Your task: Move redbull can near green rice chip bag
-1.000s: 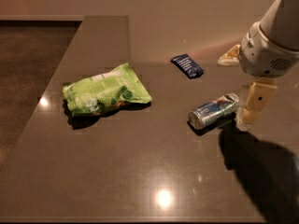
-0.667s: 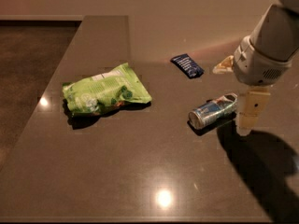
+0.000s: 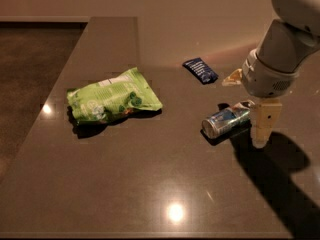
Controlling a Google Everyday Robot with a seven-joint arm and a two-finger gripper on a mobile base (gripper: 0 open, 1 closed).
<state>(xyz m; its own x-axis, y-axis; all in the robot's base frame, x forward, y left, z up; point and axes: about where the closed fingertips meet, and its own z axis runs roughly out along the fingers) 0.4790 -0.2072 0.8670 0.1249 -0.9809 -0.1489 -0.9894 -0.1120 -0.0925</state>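
Lying sideways on the bench (image 3: 150,184), well apart from the bag (image 3: 114,102), the can (image 3: 226,120) is straddled by the gripper (image 3: 247,108), jaws seemingly open, ready for grasping.

One green rice chip bag (image 3: 114,102), one redbull can (image 3: 226,121), one blue packet (image 3: 200,70), one gripper (image 3: 259,132) just right of the can.
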